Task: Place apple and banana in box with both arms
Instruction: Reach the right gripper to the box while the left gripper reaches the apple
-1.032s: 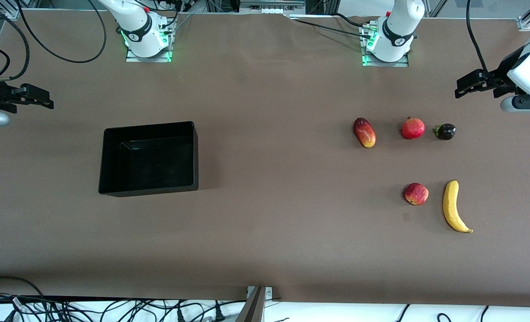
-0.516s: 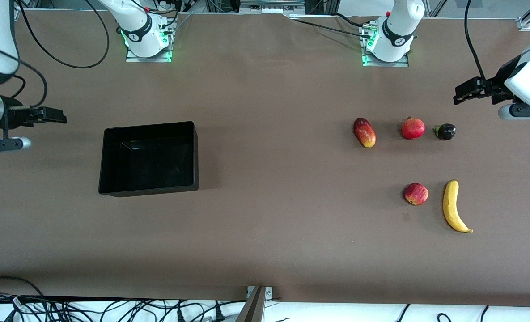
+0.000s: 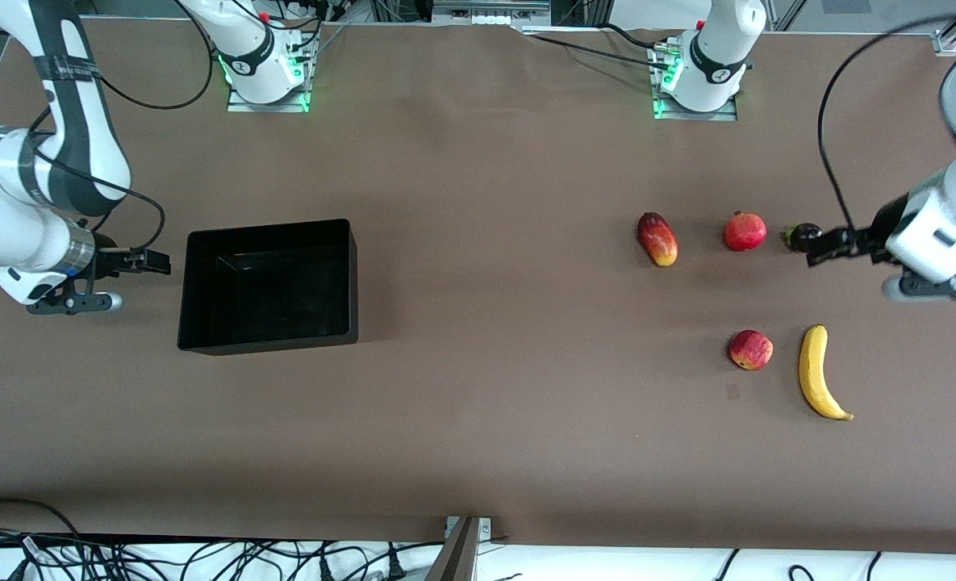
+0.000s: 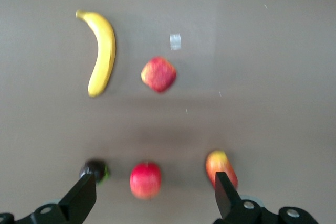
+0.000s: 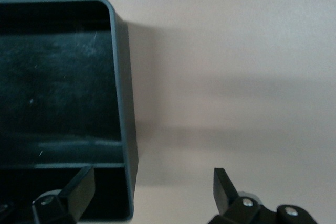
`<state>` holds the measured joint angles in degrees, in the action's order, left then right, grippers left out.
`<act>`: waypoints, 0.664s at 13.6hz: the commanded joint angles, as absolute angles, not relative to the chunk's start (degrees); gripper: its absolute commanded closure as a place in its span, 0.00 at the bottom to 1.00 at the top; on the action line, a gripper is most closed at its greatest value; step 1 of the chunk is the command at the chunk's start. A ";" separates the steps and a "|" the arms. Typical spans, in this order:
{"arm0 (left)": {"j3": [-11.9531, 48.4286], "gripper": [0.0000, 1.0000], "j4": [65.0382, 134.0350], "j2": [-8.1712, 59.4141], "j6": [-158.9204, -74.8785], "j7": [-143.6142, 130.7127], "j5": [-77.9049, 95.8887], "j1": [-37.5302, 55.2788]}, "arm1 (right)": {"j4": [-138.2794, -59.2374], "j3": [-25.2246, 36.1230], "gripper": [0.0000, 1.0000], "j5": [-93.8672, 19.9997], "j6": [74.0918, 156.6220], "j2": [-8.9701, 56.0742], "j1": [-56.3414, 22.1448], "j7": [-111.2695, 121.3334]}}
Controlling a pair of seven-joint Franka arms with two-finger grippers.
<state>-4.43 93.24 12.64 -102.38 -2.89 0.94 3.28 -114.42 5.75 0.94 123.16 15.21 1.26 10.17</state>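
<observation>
The apple [image 3: 751, 350] lies beside the banana [image 3: 818, 373] toward the left arm's end of the table. Both show in the left wrist view, the apple [image 4: 158, 74] and the banana [image 4: 102, 51]. My left gripper [image 3: 816, 252] is open and empty in the air, by the row of other fruits; in its own view the gripper [image 4: 153, 195] has its jaws spread wide. The black box [image 3: 268, 229] stands toward the right arm's end. My right gripper [image 3: 157, 261] is open and empty over the box's end wall [image 5: 123, 103]; it also shows in the right wrist view [image 5: 152, 184].
A red-yellow mango [image 3: 657, 239], a smooth red round fruit [image 3: 745, 231] and a small dark fruit [image 3: 804, 237] lie in a row farther from the front camera than the apple. The brown table [image 3: 486, 323] stretches between the box and the fruits.
Both arms have swung in over the table. The left gripper came down toward the row of fruits. The right gripper moved to the box's end wall. The fruits and box have not moved.
</observation>
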 commanded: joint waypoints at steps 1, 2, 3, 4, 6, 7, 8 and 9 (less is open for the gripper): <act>-4.04 0.00 92.11 19.67 -109.39 -1.58 2.02 1.85 | -122.15 5.01 0.00 0.09 132.95 14.15 1.41 9.32; -4.13 0.00 92.54 21.51 -112.90 -1.58 1.93 1.76 | -124.17 4.66 0.00 0.09 135.76 14.59 1.41 9.23; -4.13 0.00 92.64 22.84 -115.20 -1.58 1.93 1.76 | -126.02 4.31 0.00 0.00 139.10 15.02 1.41 9.23; -4.04 0.00 92.64 24.33 -116.88 -1.58 1.93 1.58 | -127.78 4.13 0.00 -0.26 142.70 15.55 1.41 9.23; -4.13 0.00 93.16 27.58 -121.53 -1.58 1.93 1.58 | -129.63 3.96 0.22 -0.26 146.06 16.69 1.41 9.23; -4.04 0.00 93.60 29.08 -124.08 -1.58 1.93 1.58 | -129.90 3.96 0.51 -0.26 146.07 17.05 1.41 9.23; -4.04 0.00 93.95 31.09 -126.36 -1.58 2.02 1.58 | -129.99 3.87 0.75 -0.26 146.07 17.57 1.41 9.23; -4.04 0.00 94.65 32.77 -128.74 -1.58 1.93 1.58 | -129.99 3.87 0.89 -0.26 146.07 17.84 1.41 9.23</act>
<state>-4.40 93.87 29.78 -124.57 -2.89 0.94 1.99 -129.37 4.34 0.71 145.05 17.73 1.21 9.58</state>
